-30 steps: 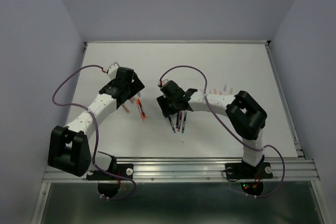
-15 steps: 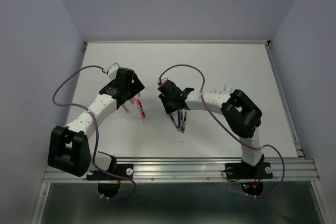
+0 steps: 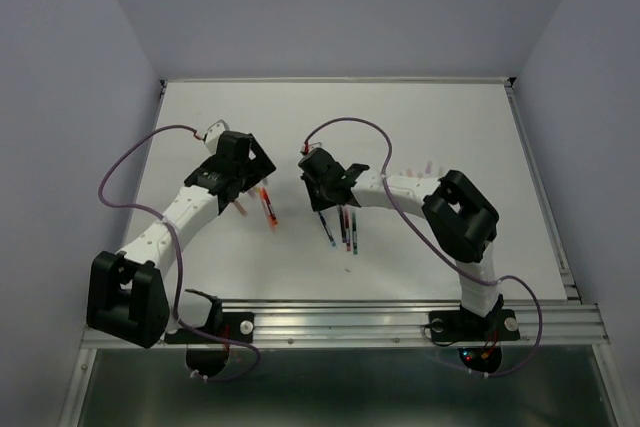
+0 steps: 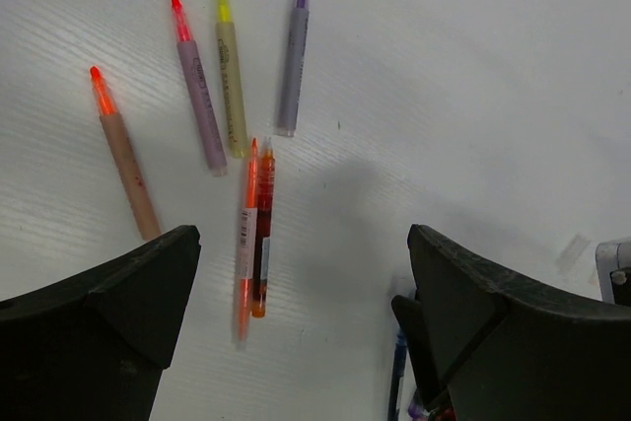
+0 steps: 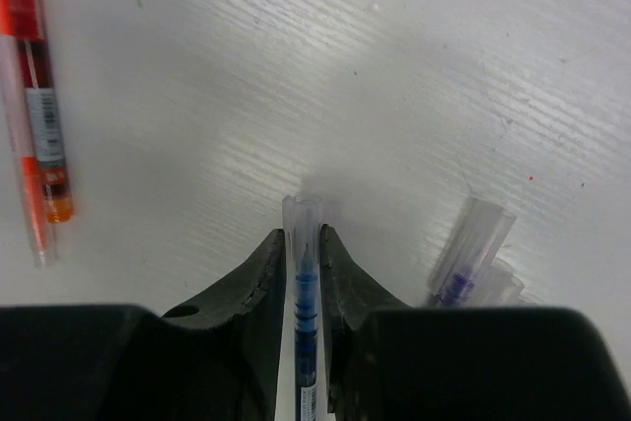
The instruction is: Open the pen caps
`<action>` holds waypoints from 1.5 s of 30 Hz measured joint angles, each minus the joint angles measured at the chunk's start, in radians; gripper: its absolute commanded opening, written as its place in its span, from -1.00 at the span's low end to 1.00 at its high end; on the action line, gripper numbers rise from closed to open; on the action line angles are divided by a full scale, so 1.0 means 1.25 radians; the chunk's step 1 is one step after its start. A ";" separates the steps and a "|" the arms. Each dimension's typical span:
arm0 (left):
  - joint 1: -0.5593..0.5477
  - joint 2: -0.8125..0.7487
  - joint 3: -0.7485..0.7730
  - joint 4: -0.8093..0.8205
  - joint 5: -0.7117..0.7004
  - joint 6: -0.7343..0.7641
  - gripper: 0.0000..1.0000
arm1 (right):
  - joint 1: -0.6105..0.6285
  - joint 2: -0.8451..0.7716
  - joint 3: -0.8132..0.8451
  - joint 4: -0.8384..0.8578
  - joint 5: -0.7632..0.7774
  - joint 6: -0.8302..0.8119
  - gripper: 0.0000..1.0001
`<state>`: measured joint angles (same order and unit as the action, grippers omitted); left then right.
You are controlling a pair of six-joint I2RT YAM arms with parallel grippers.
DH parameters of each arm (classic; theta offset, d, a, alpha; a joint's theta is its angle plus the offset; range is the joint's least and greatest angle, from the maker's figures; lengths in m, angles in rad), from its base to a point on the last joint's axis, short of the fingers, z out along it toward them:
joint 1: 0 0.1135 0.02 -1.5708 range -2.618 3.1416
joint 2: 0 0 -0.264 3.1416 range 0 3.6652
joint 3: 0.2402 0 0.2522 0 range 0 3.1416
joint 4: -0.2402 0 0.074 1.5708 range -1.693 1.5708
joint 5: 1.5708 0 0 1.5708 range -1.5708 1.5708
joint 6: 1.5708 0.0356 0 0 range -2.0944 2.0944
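My right gripper (image 5: 301,244) is shut on a blue pen (image 5: 305,317), its jaws pinching the pen's clear cap (image 5: 300,216), which points away over the white table. A purple pen with a clear cap (image 5: 471,248) lies just right of the fingers. In the top view the right gripper (image 3: 322,202) stands at the head of a small cluster of dark pens (image 3: 345,229). My left gripper (image 4: 301,253) is open above an orange pen (image 4: 244,244) and a red pen (image 4: 262,229) lying side by side; it holds nothing.
Four marker-like pens lie fanned out beyond the left gripper: orange-tipped (image 4: 125,155), red-tipped (image 4: 199,105), yellow (image 4: 231,76), purple-tipped (image 4: 292,66). A few small pale caps (image 3: 415,172) lie behind the right forearm. The table's side rail (image 3: 540,187) runs along the right.
The right gripper's jaws have closed onto the blue pen's cap, and the dark pens beside it have shifted a little. The left gripper stayed open, its arm barely moving.
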<state>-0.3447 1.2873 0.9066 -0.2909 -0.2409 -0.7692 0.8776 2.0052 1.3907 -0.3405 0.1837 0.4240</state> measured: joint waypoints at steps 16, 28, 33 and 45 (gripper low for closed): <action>-0.147 -0.166 -0.132 0.281 0.338 0.168 0.97 | -0.253 -0.193 -0.012 0.157 -0.196 0.127 -0.98; -0.200 0.029 -0.099 0.401 0.355 0.169 0.76 | -0.244 -0.257 -0.079 0.248 -0.324 0.240 -0.94; -0.200 0.035 -0.081 0.446 0.359 0.162 0.59 | -0.244 -0.268 -0.087 0.293 -0.359 0.267 -0.93; -0.205 0.063 -0.070 0.486 0.394 0.149 -0.59 | -0.244 -0.276 -0.117 0.323 -0.359 0.287 -0.90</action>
<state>-0.6006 1.3663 0.8196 0.3161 0.2512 -0.5831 0.5724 1.6608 1.2449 0.0628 -0.2646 0.7826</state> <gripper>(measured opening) 0.336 0.222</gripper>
